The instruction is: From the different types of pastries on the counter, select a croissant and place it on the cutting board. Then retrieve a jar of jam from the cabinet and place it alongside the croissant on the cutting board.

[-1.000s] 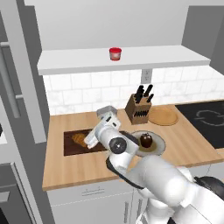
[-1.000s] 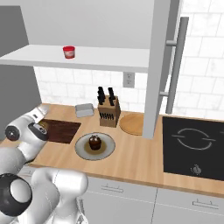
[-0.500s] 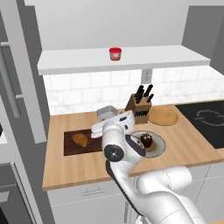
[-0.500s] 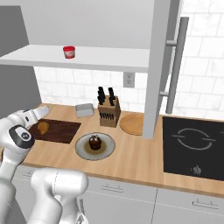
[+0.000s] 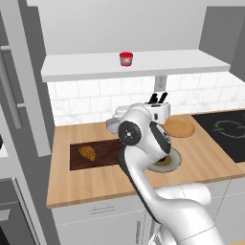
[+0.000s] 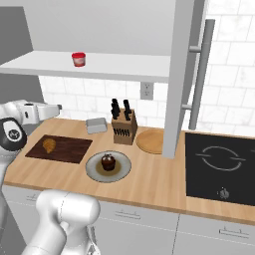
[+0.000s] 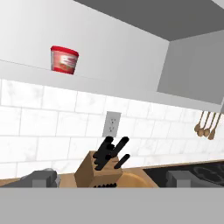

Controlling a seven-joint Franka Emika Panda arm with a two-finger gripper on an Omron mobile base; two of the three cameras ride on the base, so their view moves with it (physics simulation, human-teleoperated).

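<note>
The golden-brown croissant (image 5: pixel 87 152) (image 6: pixel 49 145) lies alone on the left part of the dark cutting board (image 5: pixel 103 155) (image 6: pixel 69 152). The red jar of jam (image 5: pixel 126 59) (image 6: pixel 78 59) (image 7: pixel 64 60) stands on the white cabinet ledge (image 5: pixel 167 64) (image 6: pixel 124 67) (image 7: pixel 26 72). My gripper (image 6: pixel 54 107) (image 7: pixel 113 179) hangs above the board, level with the backsplash and pointing at the wall. It is open with nothing between its fingers. The jar is well above it, to the upper left in the hand view. The dark cupcake (image 6: pixel 108 162) sits on the grey plate (image 6: pixel 94 170) (image 5: pixel 175 160).
A knife block (image 6: pixel 123 128) (image 7: pixel 103 168) stands at the wall, with a round tan disc (image 6: pixel 149 141) (image 5: pixel 179 128) to its right and a grey box (image 6: pixel 96 124) (image 5: pixel 112 123) to its left. The black stovetop (image 6: pixel 219 159) is at the right. A tall grey unit (image 6: pixel 179 74) hangs down beside the ledge.
The hand has risen from just over the cutting board and turned up toward the wall. The croissant stays on the board and the jar stays on the ledge.
</note>
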